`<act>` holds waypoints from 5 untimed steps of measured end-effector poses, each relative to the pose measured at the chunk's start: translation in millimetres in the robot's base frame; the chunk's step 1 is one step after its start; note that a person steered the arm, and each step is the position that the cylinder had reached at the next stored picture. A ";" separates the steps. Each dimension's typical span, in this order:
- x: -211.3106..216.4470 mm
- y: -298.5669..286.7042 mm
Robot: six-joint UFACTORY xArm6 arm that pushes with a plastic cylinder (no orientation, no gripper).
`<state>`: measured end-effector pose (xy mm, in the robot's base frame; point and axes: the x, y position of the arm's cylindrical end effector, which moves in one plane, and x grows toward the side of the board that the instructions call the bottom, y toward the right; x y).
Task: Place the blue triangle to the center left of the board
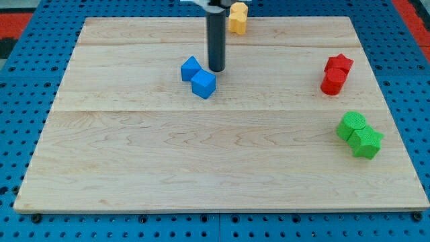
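Two blue blocks sit touching, left of the board's middle and toward the view's top. The upper-left one (191, 68) looks like the blue triangle. The lower-right one (203, 84) is a blue cube. My tip (216, 70) rests on the board just right of the triangle and just above the cube, very close to both. The dark rod rises from it to the view's top edge.
A yellow block (238, 17) sits at the board's top edge, right of the rod. A red star (338, 64) and a red cylinder (332, 82) touch at the right. Two green blocks (359, 134) touch at the lower right. The wooden board (134, 168) lies on a blue pegboard.
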<state>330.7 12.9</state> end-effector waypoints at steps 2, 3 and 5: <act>23.2 -69.5; 23.9 -162.5; 10.4 -159.3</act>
<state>341.1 -146.3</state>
